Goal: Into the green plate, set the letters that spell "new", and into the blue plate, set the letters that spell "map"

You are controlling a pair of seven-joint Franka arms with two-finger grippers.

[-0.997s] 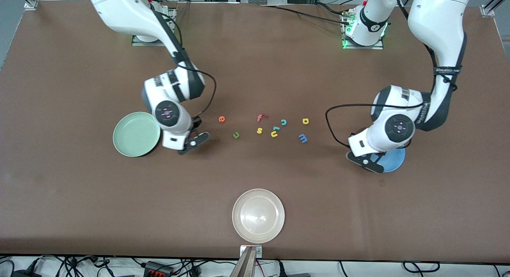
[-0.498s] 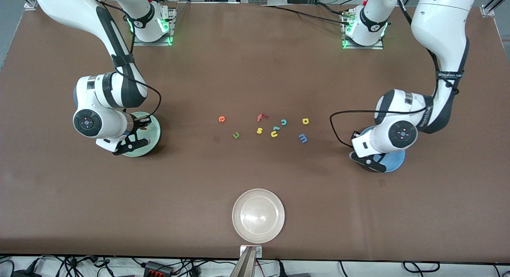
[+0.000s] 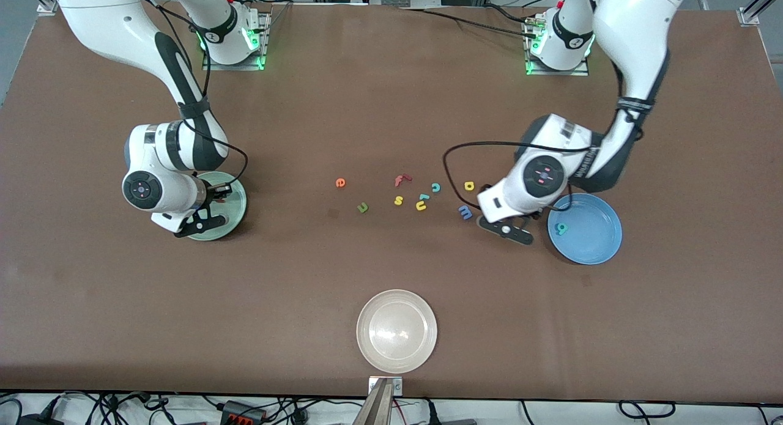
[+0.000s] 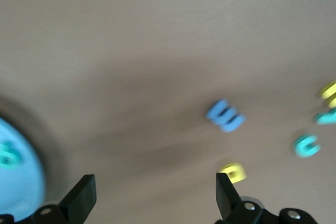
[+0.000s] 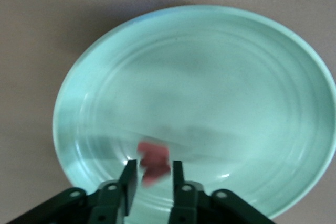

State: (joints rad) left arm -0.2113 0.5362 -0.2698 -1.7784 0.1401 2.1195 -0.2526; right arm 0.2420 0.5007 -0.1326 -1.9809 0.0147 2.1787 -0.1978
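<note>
My right gripper point(image 3: 202, 220) hangs over the green plate point(image 3: 237, 199), its fingers slightly parted. A blurred red w point(image 5: 155, 157) sits loose between them just above the plate's floor point(image 5: 220, 77). My left gripper point(image 3: 506, 229) is wide open and empty point(image 4: 155, 182) over the table, between the blue m point(image 3: 465, 212) and the blue plate point(image 3: 596, 241). A teal p point(image 3: 560, 228) lies in that plate. The yellow a point(image 3: 469, 185), green n point(image 3: 363, 208) and orange e point(image 3: 341, 182) lie on the table mid-way between the arms.
Among the task's letters lie a red f point(image 3: 400, 180), a yellow s point(image 3: 398, 200), a yellow u point(image 3: 421, 206) and a teal c point(image 3: 436, 187). A whitish-beige plate point(image 3: 367, 345) stands near the table's front edge.
My right arm carried the red w from beside the letters to over the green plate and parted its fingers. My left gripper opened, left the teal p in the blue plate and moved toward the m.
</note>
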